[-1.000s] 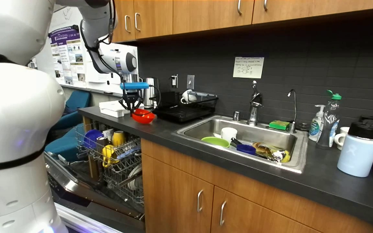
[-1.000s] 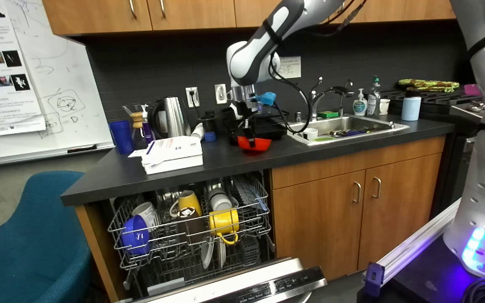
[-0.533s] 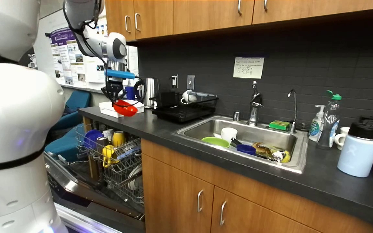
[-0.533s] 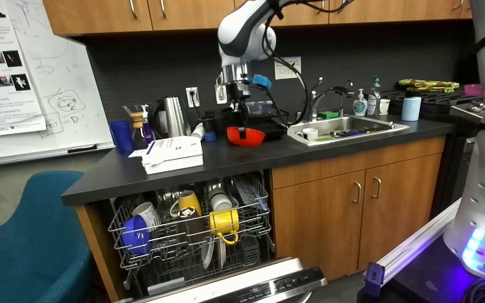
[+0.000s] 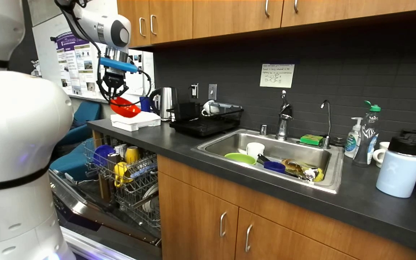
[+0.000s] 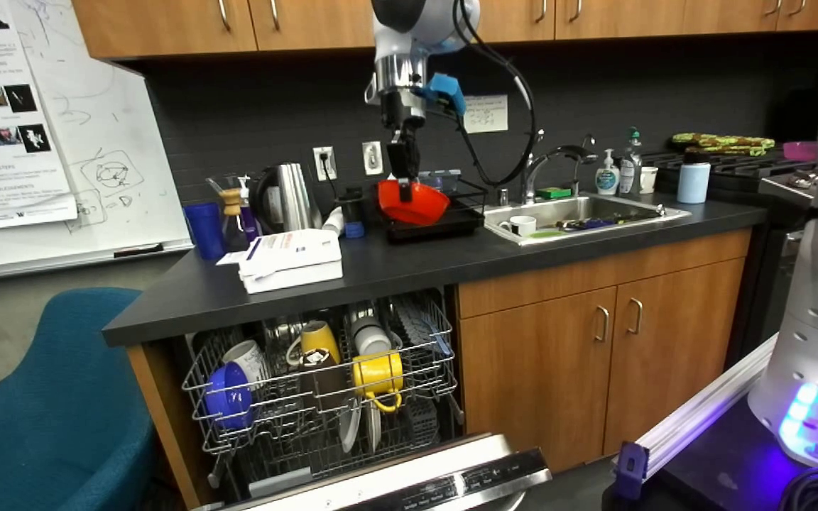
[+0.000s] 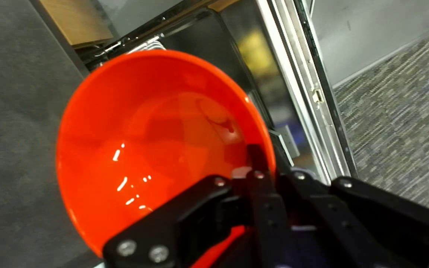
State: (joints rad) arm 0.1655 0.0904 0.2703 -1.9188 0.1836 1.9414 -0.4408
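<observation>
My gripper (image 5: 113, 96) is shut on the rim of a red bowl (image 5: 125, 109) and holds it in the air, tilted, higher than the white box on the counter. In an exterior view the gripper (image 6: 405, 186) has one finger on the near outside of the red bowl (image 6: 423, 206). In the wrist view the red bowl (image 7: 155, 141) fills the middle, and its right rim lies between the gripper's fingertips (image 7: 270, 163). A few drops or glints show inside it. The counter's front edge and the open dishwasher door (image 7: 300, 85) are below the bowl.
The dishwasher's upper rack (image 6: 409, 383) is pulled out, holding yellow mugs (image 6: 378, 376), a blue bowl (image 6: 228, 397) and other cups. A white box (image 6: 292, 259), kettle (image 6: 295, 199) and black dish rack (image 5: 202, 124) stand on the counter. The sink (image 5: 222, 142) holds dishes. Cabinets (image 5: 229, 18) hang above.
The red bowl has been lifted off the counter. In an exterior view, gripper and bowl moved up and left, away from the dish rack; the bowl is now more tilted.
</observation>
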